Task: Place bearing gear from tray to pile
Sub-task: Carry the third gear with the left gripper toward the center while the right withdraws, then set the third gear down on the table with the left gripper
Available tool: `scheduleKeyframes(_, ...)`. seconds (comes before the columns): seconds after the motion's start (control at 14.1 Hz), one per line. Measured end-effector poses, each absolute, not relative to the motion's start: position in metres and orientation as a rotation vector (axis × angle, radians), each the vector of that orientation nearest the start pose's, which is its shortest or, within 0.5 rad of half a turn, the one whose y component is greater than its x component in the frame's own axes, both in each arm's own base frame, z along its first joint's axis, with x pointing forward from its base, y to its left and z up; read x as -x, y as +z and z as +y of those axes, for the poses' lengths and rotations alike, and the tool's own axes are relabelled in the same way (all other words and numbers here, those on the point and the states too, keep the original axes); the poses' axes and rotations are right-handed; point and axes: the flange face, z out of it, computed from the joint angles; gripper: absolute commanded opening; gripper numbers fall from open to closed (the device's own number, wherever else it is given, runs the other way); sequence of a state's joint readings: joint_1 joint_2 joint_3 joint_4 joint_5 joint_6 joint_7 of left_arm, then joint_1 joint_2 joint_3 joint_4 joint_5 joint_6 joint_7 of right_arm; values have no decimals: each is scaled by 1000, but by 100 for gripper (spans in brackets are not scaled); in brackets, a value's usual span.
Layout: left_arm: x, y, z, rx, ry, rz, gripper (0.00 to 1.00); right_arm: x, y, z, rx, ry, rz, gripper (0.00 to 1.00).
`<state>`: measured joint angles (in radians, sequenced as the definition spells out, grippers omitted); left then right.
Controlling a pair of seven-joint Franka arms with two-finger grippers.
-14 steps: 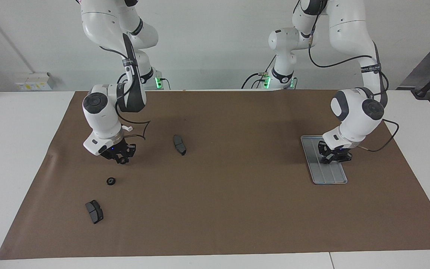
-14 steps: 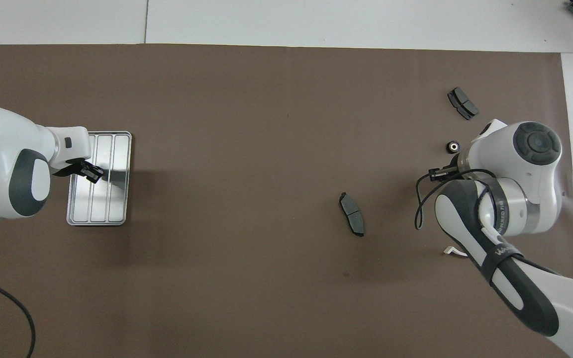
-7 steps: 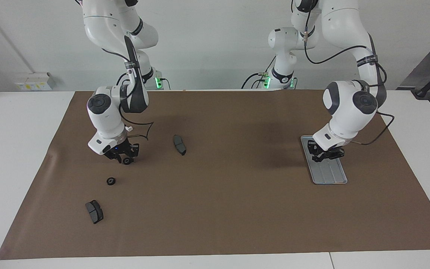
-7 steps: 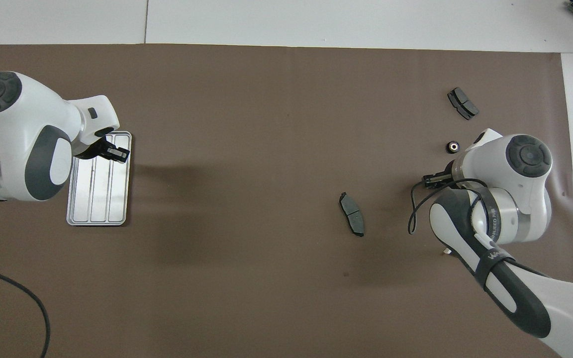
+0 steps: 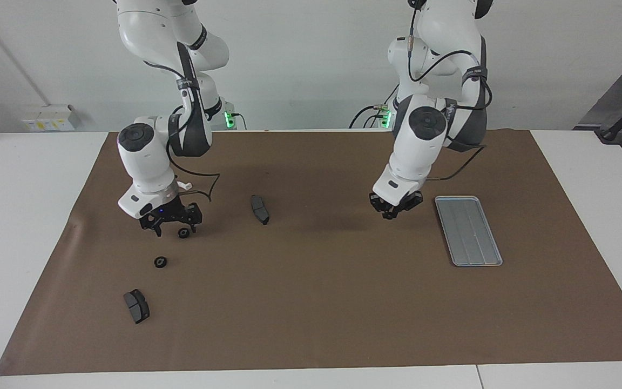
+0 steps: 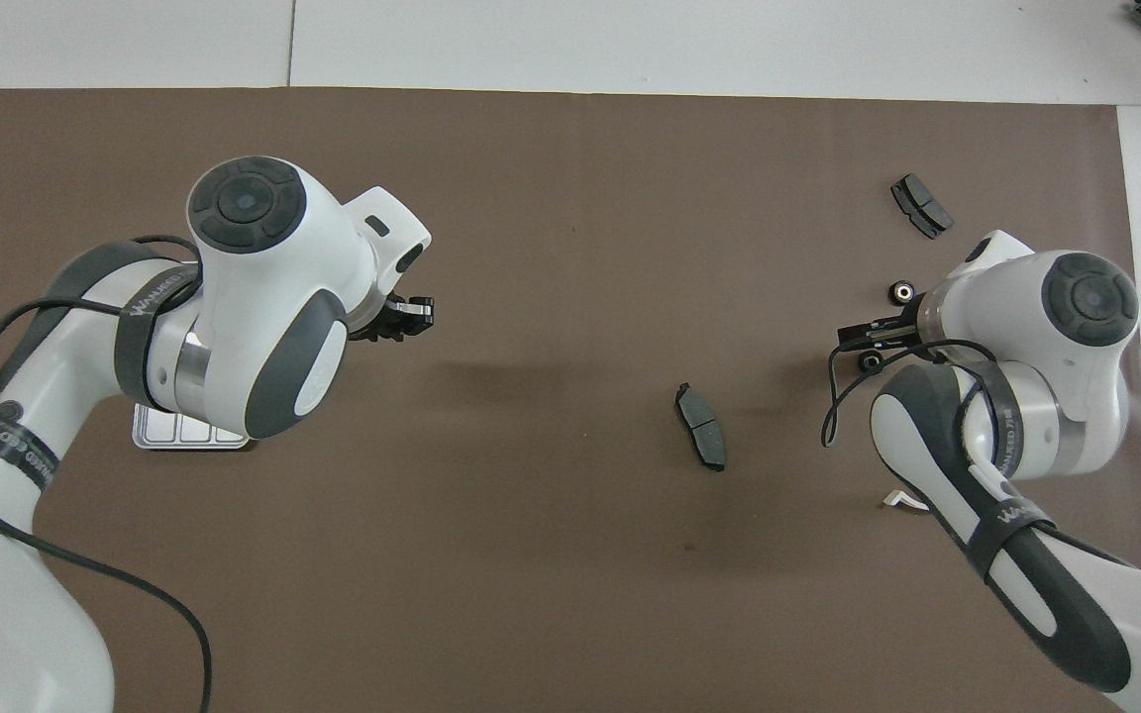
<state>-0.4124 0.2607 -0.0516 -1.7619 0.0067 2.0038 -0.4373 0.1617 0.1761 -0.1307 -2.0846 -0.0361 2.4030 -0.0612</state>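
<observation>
One bearing gear [image 5: 183, 233] [image 6: 868, 362] lies on the brown mat right under my right gripper [image 5: 169, 222] [image 6: 866, 339], which hangs open just above it. A second bearing gear [image 5: 160, 262] [image 6: 901, 292] rests a little farther from the robots. The pile around them is two dark brake pads [image 5: 136, 306] [image 5: 259, 209] and a white bracket [image 5: 184, 185]. My left gripper [image 5: 393, 209] [image 6: 404, 319] is shut in the air over bare mat beside the tray [image 5: 468, 229]. Whether it holds anything I cannot see. The tray looks bare.
In the overhead view my left arm covers most of the tray [image 6: 184, 437]. The brown mat [image 5: 322, 302] spans the white table. A black cable loops from the right wrist above the bracket.
My left gripper rose off the tray and swung toward the middle of the mat, still shut. My right gripper opened and left a bearing gear on the mat.
</observation>
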Motion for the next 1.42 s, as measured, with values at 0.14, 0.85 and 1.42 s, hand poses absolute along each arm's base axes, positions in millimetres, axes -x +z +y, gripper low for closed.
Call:
scheduleKeyframes(0.14,-545,416,-313,3140,31,45,0,-598,387,20,3169,-239,-161,100)
scheduleKeyframes(0.85,-497,423,-398,3220,-9,3,74,-607,469,101,3103,-91,76,100)
scheduleKeyframes(1.42,-571,469,-284,3221,-55,-52,75,-589,450,204,3079,-106,88,100)
